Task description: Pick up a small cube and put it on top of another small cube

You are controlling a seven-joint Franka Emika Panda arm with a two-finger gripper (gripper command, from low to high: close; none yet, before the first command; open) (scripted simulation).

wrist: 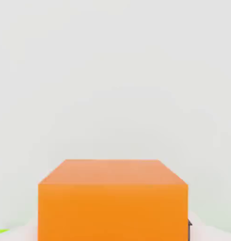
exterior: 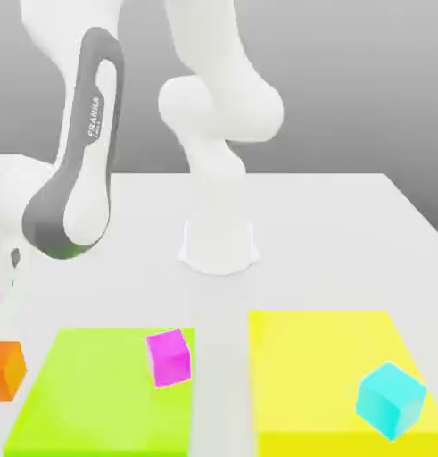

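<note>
In the exterior view we see the white Franka arm (exterior: 79, 152) reaching down toward the left edge of the frame, where the small plain orange cube (exterior: 6, 369) sits at the lower left, half cut off by the border and just beside the flat lime-green square mat (exterior: 97, 402). A small magenta cube (exterior: 169, 357) stands on that mat near its upper right corner. Across a bare white strip lies a flat yellow square mat (exterior: 320, 357), with a larger cyan cube (exterior: 391, 399) tilted near its lower right corner. The white tabletop (exterior: 329, 232) behind both mats lies open, apart from the arm's round base in the middle.

In the hand view we see the orange cube (wrist: 112, 202) close up, filling the lower middle of the frame, with plain pale table (wrist: 112, 70) above it. The gripper (wrist: 112, 233) is closed as far as it goes, on the orange cube; a dark sliver of one finger (wrist: 189, 224) shows at the cube's lower right edge.
</note>
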